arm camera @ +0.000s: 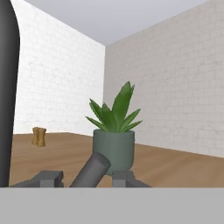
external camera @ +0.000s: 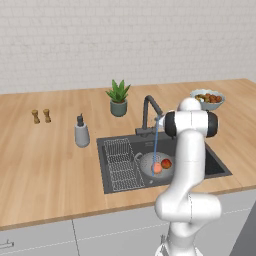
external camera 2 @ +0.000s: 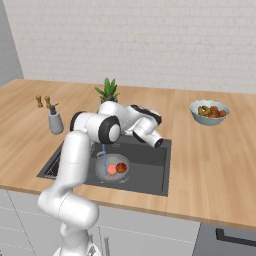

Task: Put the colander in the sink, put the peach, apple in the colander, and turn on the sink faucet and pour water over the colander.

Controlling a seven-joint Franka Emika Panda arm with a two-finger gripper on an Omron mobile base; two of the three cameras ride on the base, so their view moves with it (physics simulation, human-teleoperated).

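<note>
The grey colander (external camera: 149,165) (external camera 2: 102,172) sits in the dark sink (external camera: 216,166) (external camera 2: 150,170). The pinkish peach (external camera: 157,168) (external camera 2: 111,170) and the dark red apple (external camera: 166,163) (external camera 2: 121,167) lie inside it. From the sink faucet (external camera: 148,112), a thin blue stream of water (external camera: 156,142) (external camera 2: 104,154) falls into the colander. In the hand view my gripper (arm camera: 87,177) is open. The faucet's thin lever (arm camera: 92,169) stands between its fingertips (arm camera: 48,177), with a gap on the left side. The faucet's neck (arm camera: 6,87) rises at the left edge.
A wire rack (external camera: 122,164) fills the sink's left part. A potted plant (external camera: 118,98) (external camera 2: 108,91) (arm camera: 114,131) stands behind the faucet. To the left are a soap dispenser (external camera: 81,132) (external camera 2: 55,121) and two small shakers (external camera: 41,116) (external camera 2: 43,101); a fruit bowl (external camera: 207,98) (external camera 2: 210,112) sits at the right.
</note>
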